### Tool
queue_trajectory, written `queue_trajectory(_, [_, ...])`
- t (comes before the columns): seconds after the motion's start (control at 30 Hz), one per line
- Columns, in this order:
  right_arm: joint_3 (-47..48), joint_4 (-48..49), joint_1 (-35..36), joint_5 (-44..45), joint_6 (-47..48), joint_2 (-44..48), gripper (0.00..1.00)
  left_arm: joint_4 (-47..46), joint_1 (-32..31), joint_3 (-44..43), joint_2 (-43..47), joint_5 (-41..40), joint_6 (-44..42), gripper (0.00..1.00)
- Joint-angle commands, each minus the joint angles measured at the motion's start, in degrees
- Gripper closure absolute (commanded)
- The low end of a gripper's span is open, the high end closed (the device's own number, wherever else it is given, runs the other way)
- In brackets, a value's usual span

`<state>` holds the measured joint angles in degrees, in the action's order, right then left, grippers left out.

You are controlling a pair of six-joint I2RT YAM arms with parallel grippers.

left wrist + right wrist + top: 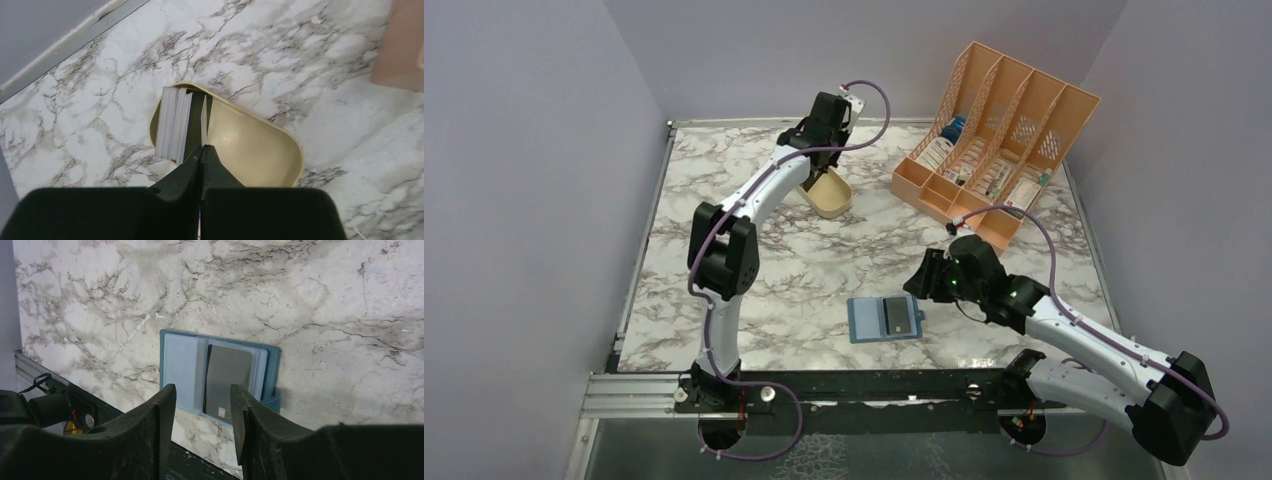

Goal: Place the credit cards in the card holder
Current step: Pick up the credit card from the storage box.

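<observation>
**Top view.** The tan tray (834, 213) sits at 11 o'clock on the table (804, 270). The orange file rack (994, 140) is at 2 o'clock. The card holder (869, 320) lies open at 6 o'clock, near the front edge.

**Left wrist view.** A stack of cards (173, 122) stands on edge at the 9 o'clock end of the tray. The left tool (201, 150) is closed to a hairline. Its tips appear to pinch the near edge of one card (203, 122), which stands upright just beside the stack.

**Right wrist view.** The right tool (202, 410) hangs over the card holder, about half open and holding nothing. A grey card (227, 380) lies on the holder's 3 o'clock page. Whether it is fully seated in a pocket cannot be told.

**Handling note.** The cards look light, stiff, thin and smooth, so one is likely to slip or pivot in a pinch. Hold a card across its flat faces near a short edge, leaving most of its length free to enter a slot. The holder looks soft and light, and it may slide on the table unless it is pinned.
</observation>
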<state>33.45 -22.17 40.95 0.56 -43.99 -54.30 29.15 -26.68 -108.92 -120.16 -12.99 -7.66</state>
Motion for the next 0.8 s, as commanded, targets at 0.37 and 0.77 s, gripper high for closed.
queue_trajectory(0.37, [-4.47,18.40,0.44,-11.17,-3.78,6.13,0.59,-6.60,0.96,25.18,27.70,37.30,23.90,1.00])
queue_trajectory(0.77, [-4.64,24.42,0.45,-12.61,-11.41,8.64,0.60,-38.53,2.47,58.10,44.69,63.39,48.80,1.00])
